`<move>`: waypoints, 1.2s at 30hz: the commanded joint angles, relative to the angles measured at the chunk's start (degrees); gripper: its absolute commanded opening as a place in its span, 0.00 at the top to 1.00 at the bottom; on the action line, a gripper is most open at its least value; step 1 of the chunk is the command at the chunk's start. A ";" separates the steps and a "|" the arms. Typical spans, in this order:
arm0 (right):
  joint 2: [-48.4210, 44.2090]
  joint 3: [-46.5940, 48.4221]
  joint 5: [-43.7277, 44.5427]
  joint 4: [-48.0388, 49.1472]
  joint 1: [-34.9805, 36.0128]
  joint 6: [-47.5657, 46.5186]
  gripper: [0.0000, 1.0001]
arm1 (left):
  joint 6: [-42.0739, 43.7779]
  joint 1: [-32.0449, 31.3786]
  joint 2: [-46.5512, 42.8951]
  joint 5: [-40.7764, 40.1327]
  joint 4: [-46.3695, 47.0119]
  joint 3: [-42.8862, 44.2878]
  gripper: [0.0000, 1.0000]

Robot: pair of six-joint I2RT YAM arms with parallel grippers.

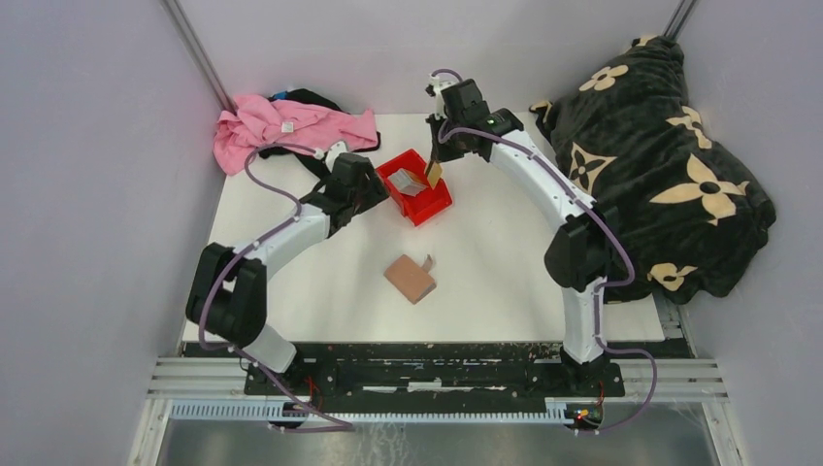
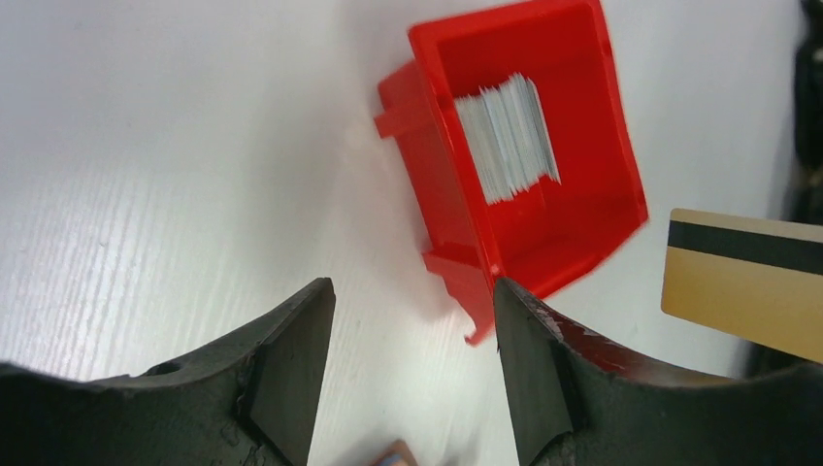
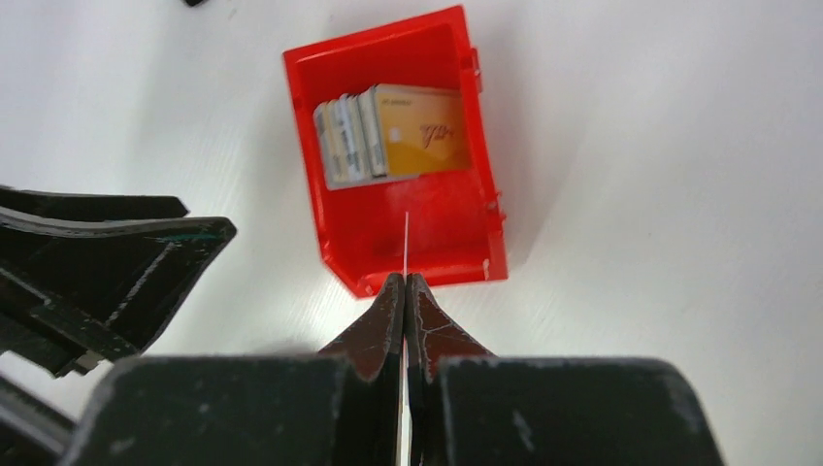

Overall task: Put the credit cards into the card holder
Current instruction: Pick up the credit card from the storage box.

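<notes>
We see right jaws pinching a gold striped plastic card [image 2: 742, 291] above the red plastic bin [image 3: 456, 223] of stacked cards [image 2: 507, 136], left jaws open, tan leather card holder [image 1: 410, 279] toward the desk's [image 1: 505, 282] front edge.

Grey cards [image 3: 345, 141] stacked on edge in red bin [image 3: 427, 218], gold one [image 3: 422, 131] facing out. Another gold, dark-striped card [image 2: 742, 282] pinched in right end effector [image 3: 404, 283] above bin. Tan holder [image 1: 411, 279] flat on desk [image 1: 505, 282], apart from bin.
</notes>
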 commanded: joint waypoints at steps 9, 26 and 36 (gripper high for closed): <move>-23.03 -23.26 -25.40 6.29 0.17 12.20 0.99 | 9.52 -0.58 -23.69 23.97 20.40 -20.52 0.28; -30.01 -39.07 -42.12 10.57 0.03 16.31 0.99 | 8.73 -0.64 -26.47 52.23 30.07 -28.05 0.31; -25.27 -39.72 -47.86 14.81 -0.32 19.31 0.99 | 8.67 -0.59 -24.96 56.93 30.08 -28.46 0.36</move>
